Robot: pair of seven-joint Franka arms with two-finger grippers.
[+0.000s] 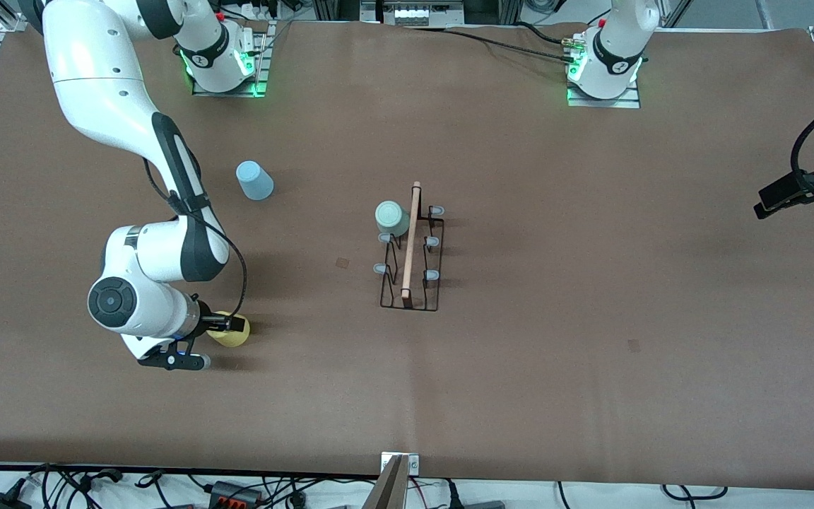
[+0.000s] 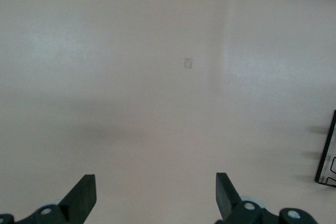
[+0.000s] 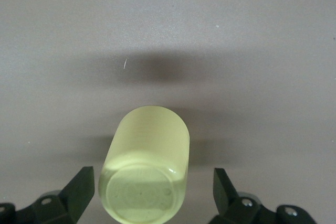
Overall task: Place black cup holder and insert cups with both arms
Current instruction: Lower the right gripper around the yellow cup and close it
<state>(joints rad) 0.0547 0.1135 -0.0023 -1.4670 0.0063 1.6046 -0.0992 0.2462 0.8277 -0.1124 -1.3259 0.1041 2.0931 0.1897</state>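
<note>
Yellow cup [image 3: 144, 163] between open right claw [image 3: 152, 192] fingers.

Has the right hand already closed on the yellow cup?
No: in the right wrist view the yellow cup sits between the right hand's fingers, which stand wide apart with gaps on both sides.

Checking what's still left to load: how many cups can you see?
3. A mint green cup sits upside down on the rack; a light blue cup stands toward the right arm's end; a yellow cup sits between the right end effector's open fingers.
</note>
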